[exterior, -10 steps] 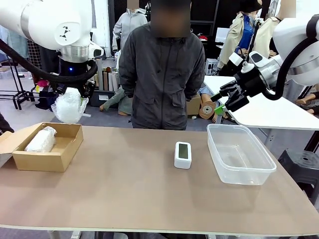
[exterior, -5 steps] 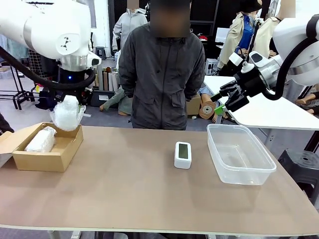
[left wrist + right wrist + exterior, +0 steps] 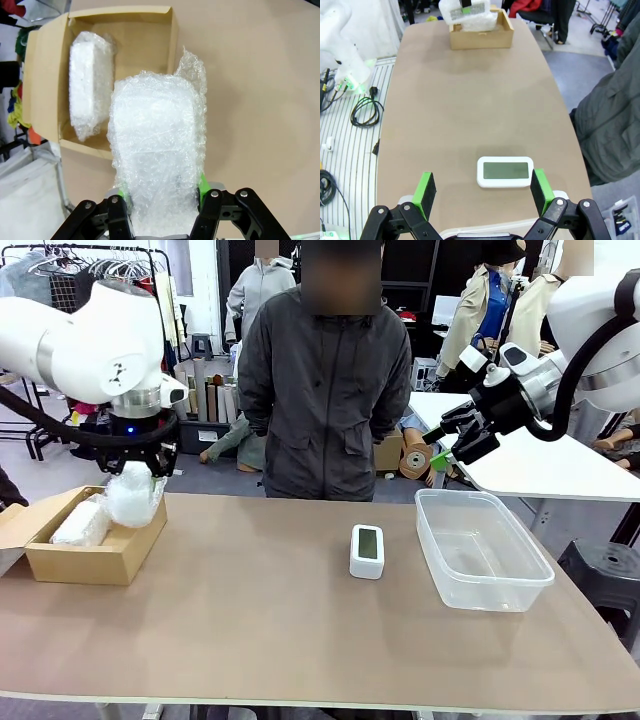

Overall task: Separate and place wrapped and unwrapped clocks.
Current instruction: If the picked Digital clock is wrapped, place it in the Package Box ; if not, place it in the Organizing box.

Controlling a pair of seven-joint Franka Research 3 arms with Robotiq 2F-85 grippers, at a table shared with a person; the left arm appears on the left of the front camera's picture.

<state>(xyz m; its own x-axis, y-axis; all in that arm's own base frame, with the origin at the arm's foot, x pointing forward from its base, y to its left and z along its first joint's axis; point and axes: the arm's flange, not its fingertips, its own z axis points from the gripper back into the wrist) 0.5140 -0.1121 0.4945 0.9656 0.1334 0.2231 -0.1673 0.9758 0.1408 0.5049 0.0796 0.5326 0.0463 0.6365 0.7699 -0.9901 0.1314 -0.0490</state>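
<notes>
Left gripper [image 3: 160,190] clamps bubble-wrapped clock [image 3: 155,150] above edge of open cardboard box [image 3: 145,30]; second wrapped clock [image 3: 89,95] lies inside. Right gripper [image 3: 483,192] hangs raised beyond clear plastic tub [image 3: 455,496], fingers wide, empty. Bare white digital clock [image 3: 367,550] lies face-up mid-table, just beside tub. Person [image 3: 325,390] stands at far side.

Boxed bundle [image 3: 82,523], held bundle [image 3: 133,495], bare clock [image 3: 367,550]
</notes>
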